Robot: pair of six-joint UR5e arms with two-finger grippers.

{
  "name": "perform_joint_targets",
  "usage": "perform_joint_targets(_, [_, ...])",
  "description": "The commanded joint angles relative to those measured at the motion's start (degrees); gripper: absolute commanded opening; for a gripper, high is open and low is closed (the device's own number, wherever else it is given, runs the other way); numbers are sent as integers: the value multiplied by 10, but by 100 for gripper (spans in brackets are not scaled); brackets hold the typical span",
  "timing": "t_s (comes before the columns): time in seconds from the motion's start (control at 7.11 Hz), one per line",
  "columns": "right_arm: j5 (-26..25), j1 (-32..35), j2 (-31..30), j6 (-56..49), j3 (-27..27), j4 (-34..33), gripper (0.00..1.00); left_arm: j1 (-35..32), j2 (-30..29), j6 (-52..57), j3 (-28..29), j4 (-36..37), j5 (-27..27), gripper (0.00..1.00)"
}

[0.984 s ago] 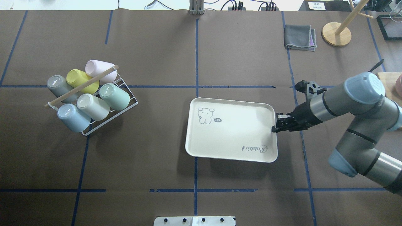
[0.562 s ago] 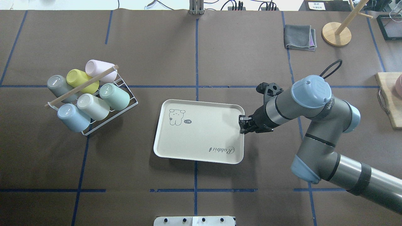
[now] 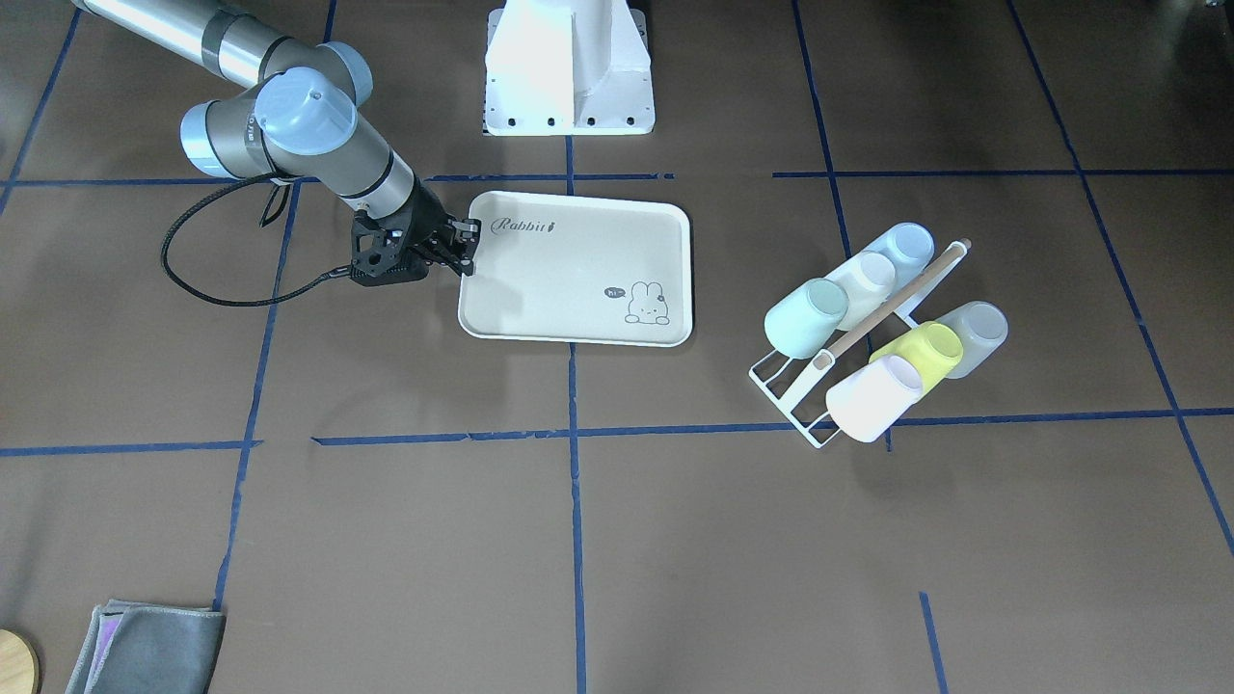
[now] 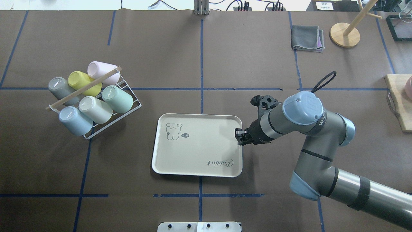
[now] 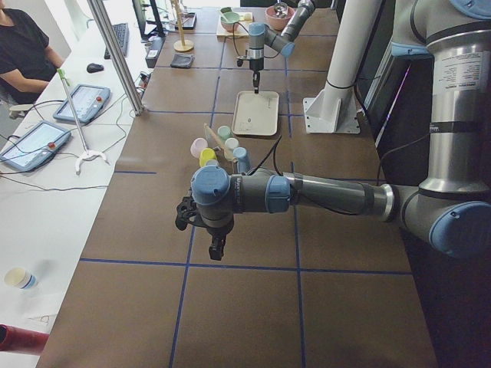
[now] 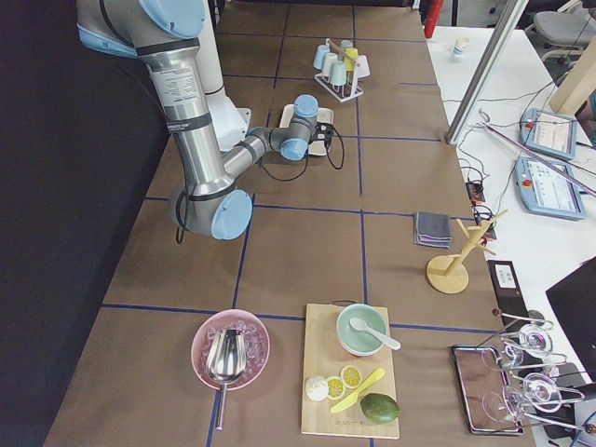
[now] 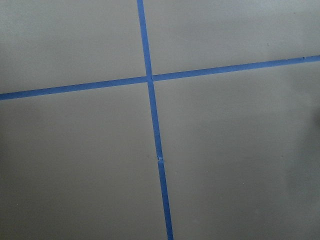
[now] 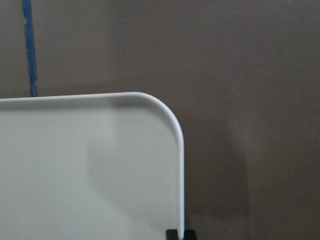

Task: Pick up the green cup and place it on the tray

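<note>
The green cup (image 4: pixel 117 98) lies tilted in a white wire rack (image 4: pixel 128 111) at the table's left, bottom toward the overhead camera; the front view shows the green cup (image 3: pixel 808 316) too. The cream tray (image 4: pixel 199 151) with its rabbit drawing lies flat near the table's middle. My right gripper (image 4: pixel 239 137) is shut on the tray's right rim (image 3: pixel 465 280); the right wrist view shows the tray's corner (image 8: pixel 90 175) and a fingertip (image 8: pixel 180 234) at the rim. My left gripper (image 5: pixel 217 249) hangs over bare table far from the cups, and I cannot tell its state.
The rack also holds yellow-green (image 4: pixel 80 82), pink, grey, cream and pale blue (image 4: pixel 72 120) cups under a wooden handle (image 4: pixel 83 88). A grey cloth (image 4: pixel 307 38) and a wooden stand (image 4: pixel 345 34) are at the back right, a cutting board (image 4: pixel 399 103) at the right edge.
My right arm has lowered the tray while carrying it leftward over the table and a little nearer the robot's side, holding its rim throughout. The cups in the rack have not moved.
</note>
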Motion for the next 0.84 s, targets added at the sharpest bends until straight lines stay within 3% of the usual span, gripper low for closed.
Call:
perform_joint_targets(0.0, [0, 3, -4, -20, -1, -1, 0, 0, 0, 0, 0, 0, -1, 100])
perform_joint_targets(0.42, [0, 3, -3, -24, -1, -14, 3, 0, 0, 0, -4, 0, -2, 100])
perform_joint_targets(0.56, [0, 3, -1, -23, 0, -16, 16, 0, 0, 0, -5, 0, -1, 100])
perform_joint_targets(0.7, [-1, 3, -1, -20, 2, -16, 44, 0, -2, 0, -8, 0, -2, 100])
